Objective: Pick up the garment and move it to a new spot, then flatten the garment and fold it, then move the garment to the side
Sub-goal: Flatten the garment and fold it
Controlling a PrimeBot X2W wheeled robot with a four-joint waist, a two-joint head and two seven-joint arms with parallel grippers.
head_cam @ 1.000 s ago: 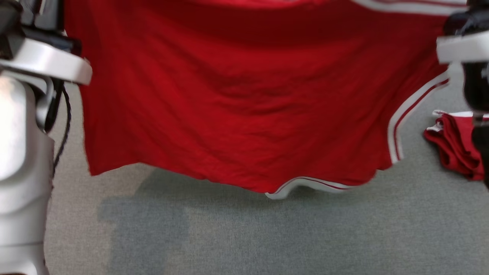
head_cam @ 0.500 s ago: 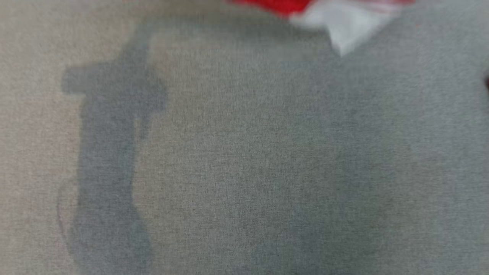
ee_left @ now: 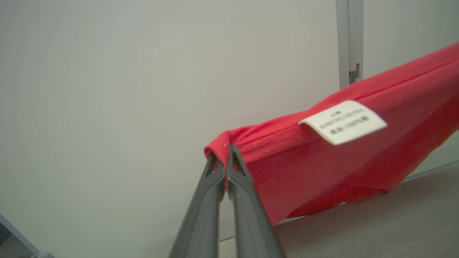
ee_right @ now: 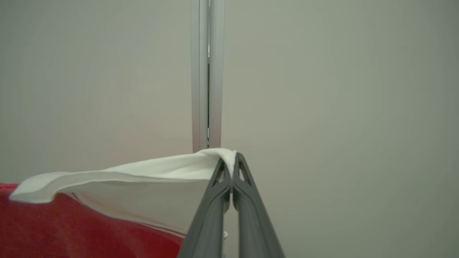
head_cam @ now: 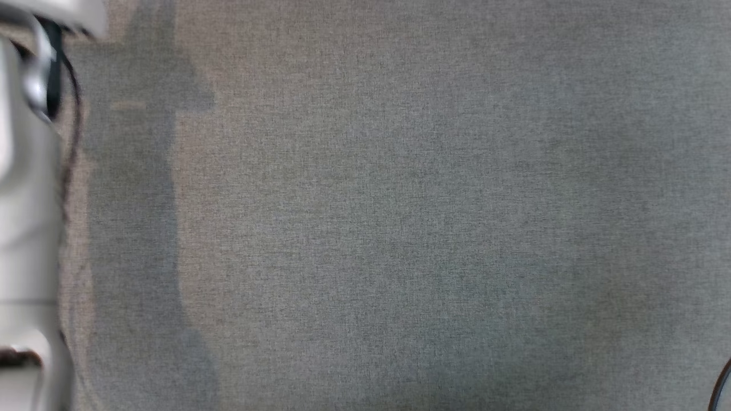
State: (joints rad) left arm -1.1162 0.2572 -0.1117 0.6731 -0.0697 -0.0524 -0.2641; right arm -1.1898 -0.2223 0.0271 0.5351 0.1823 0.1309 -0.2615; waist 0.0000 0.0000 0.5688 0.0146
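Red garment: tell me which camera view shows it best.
Left wrist view: a red stretch of the garment with its white label, corner pinched in the left gripper. Right wrist view gives its white trim in the right gripper. Head view looks at grey surface.

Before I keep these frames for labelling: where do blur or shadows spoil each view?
Head view: the grey surface is soft, with a long shadow down its left and a blurred pale forearm at the edge. Left wrist view: the garment is smeared along its lower edge, its label unreadable. Right wrist view: evenly lit, no glare, white trim soft towards the left.
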